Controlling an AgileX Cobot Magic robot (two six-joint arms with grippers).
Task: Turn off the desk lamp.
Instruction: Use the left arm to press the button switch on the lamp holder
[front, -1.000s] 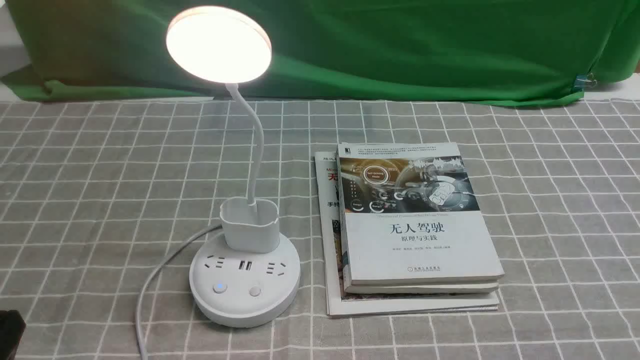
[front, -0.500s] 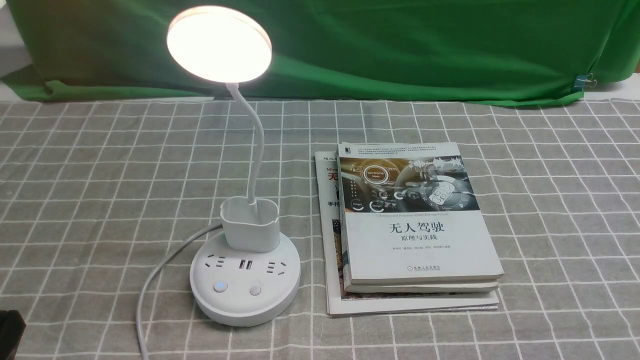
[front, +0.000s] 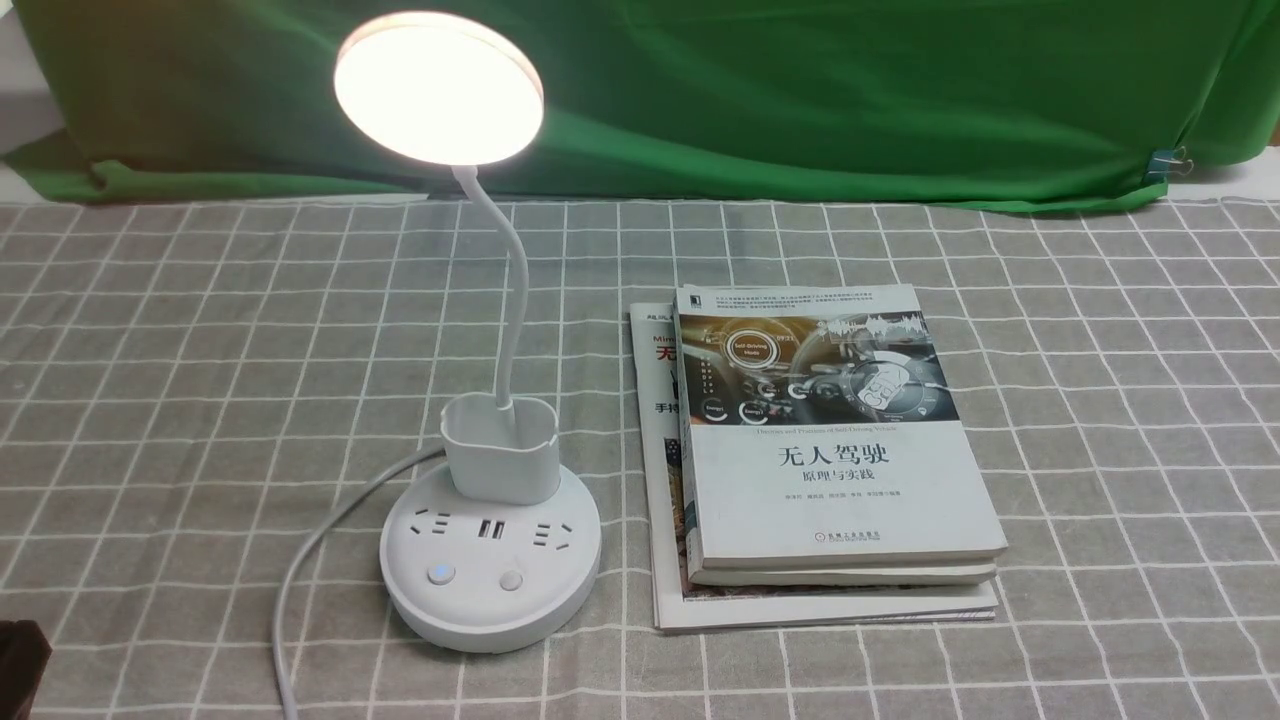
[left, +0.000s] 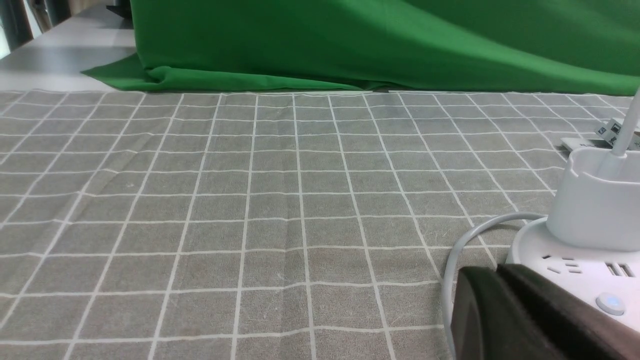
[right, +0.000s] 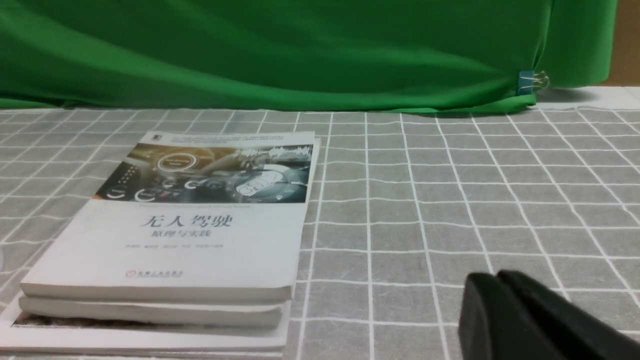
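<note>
The white desk lamp (front: 490, 560) stands left of centre, its round disc head (front: 438, 88) glowing. Its base carries sockets, a blue-lit button (front: 438, 574) and a plain button (front: 511, 580). A cup holder (front: 499, 448) sits on the base. My left gripper (front: 20, 655) shows only as a dark tip at the front view's lower left corner. In the left wrist view the left gripper (left: 497, 272) is shut and empty, close beside the base (left: 575, 265) near the lit button (left: 610, 302). My right gripper (right: 497, 277) is shut and empty over the cloth, right of the books.
A stack of books (front: 830, 460) lies right of the lamp, also in the right wrist view (right: 185, 225). The lamp's white cord (front: 300, 570) runs off the front edge. A green backdrop (front: 800, 90) hangs behind the grey checked tablecloth (front: 200, 400).
None in the lamp or books; the dark gripper tip at the lower left corner has not moved.
</note>
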